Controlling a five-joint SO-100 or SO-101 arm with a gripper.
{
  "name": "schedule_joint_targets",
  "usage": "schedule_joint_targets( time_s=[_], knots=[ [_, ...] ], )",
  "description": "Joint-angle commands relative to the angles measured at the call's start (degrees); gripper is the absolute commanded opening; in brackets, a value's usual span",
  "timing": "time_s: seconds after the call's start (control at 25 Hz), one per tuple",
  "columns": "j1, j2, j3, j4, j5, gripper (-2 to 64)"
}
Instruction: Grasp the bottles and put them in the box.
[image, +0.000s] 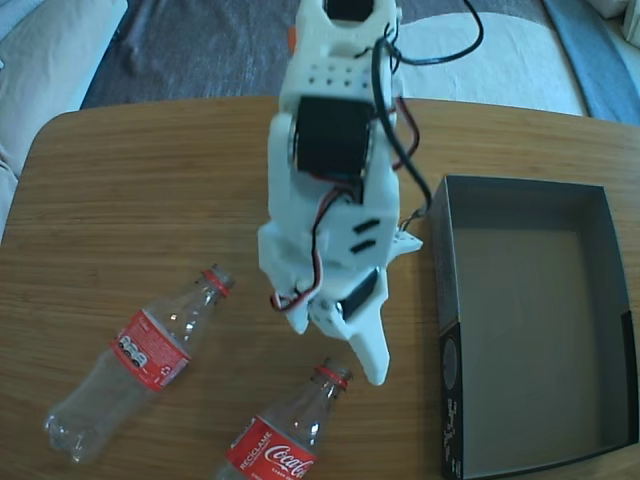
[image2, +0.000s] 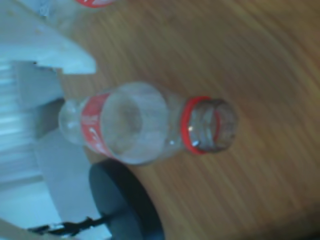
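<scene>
Hovering over bench (image: 150, 200), arm's fingers (image: 345, 335) point down at neck of nearer bottle (image: 285, 440), spread apart, gripping nothing. Likely lining up on neck for grasp. Second bottle (image: 140, 360) lies flat to left in fixed view, untouched. Box (image: 445, 300) sits empty at right, open side up, ready to receive. Nearer bottle's base cut off by frame edge. Wrist view blurred; bottle (image2: 135, 125) seen end-on, label unreadable.
</scene>
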Motion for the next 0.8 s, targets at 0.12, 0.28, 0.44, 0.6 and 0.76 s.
schedule_joint_targets(
  time_s=[0.12, 0.28, 0.44, 0.6, 0.76],
  knots=[
    [1.6, -3.6, -6.5, 0.4, -6.0, 44.5],
    [2.0, -6.9, -6.7, 0.4, -7.6, 44.5],
    [1.5, -10.9, -9.8, 0.4, -7.1, 44.5],
    [1.3, -15.2, -14.5, 0.4, -7.0, 44.5],
    [1.1, -18.0, -18.4, 0.4, -7.0, 45.2]
  ],
)
